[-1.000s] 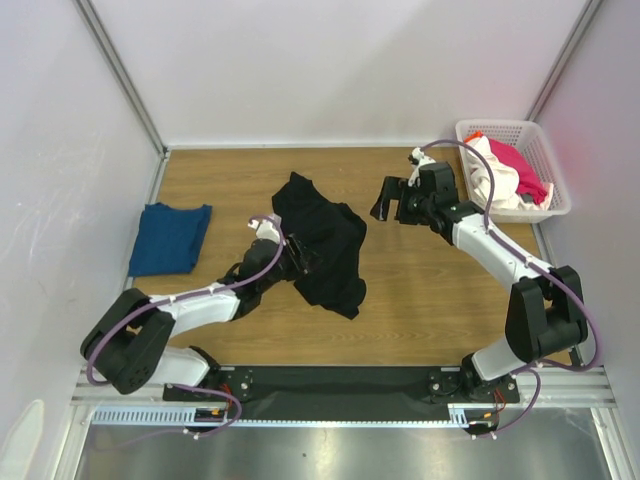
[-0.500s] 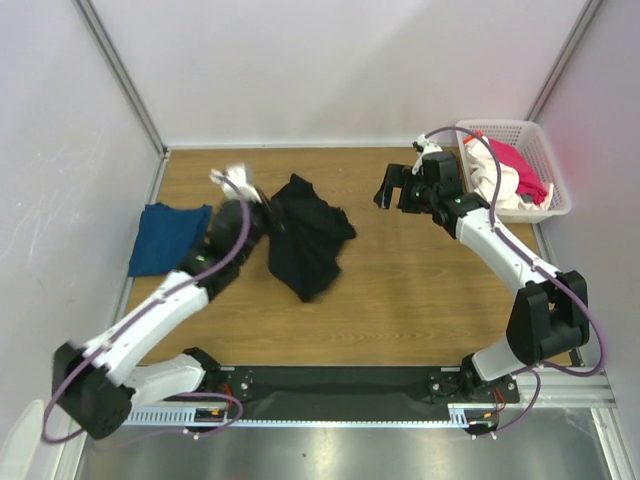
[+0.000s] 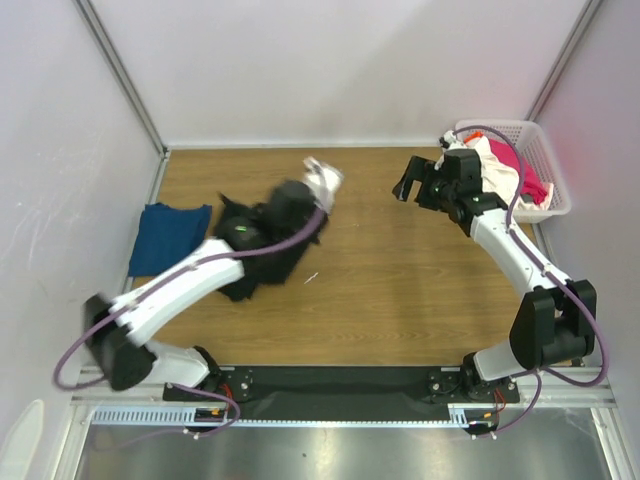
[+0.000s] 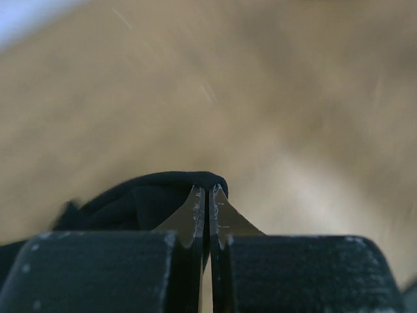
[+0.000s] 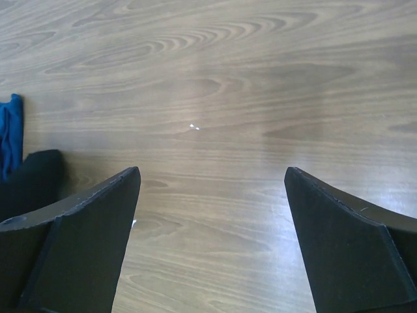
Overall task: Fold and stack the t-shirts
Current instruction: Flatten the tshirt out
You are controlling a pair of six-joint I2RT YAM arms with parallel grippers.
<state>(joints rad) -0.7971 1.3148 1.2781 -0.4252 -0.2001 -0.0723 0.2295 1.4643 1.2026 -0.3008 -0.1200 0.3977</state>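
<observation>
My left gripper [image 3: 290, 212] is shut on a fold of the black t-shirt [image 3: 262, 270], which hangs bunched under it, left of the table's middle; the view is motion-blurred. In the left wrist view the shut fingers [image 4: 207, 189] pinch the black cloth [image 4: 150, 195]. The dark blue t-shirt [image 3: 168, 238] lies flat at the left edge. My right gripper [image 3: 412, 190] is open and empty above bare wood near the basket; its wrist view [image 5: 212, 173] shows the black shirt [image 5: 29, 179] and the blue one [image 5: 10, 130] at far left. White [image 3: 493, 172] and pink-red [image 3: 527, 182] shirts lie in the basket.
The white lattice basket [image 3: 556, 160] stands at the back right corner. A small white scrap [image 3: 312, 277] lies on the wood near the middle, and it also shows in the right wrist view [image 5: 194, 126]. Walls enclose the table on three sides.
My left arm has swung fast, first left, then back right, carrying the black shirt, now bunched further left. My right gripper has drawn back to the right, toward the basket.
</observation>
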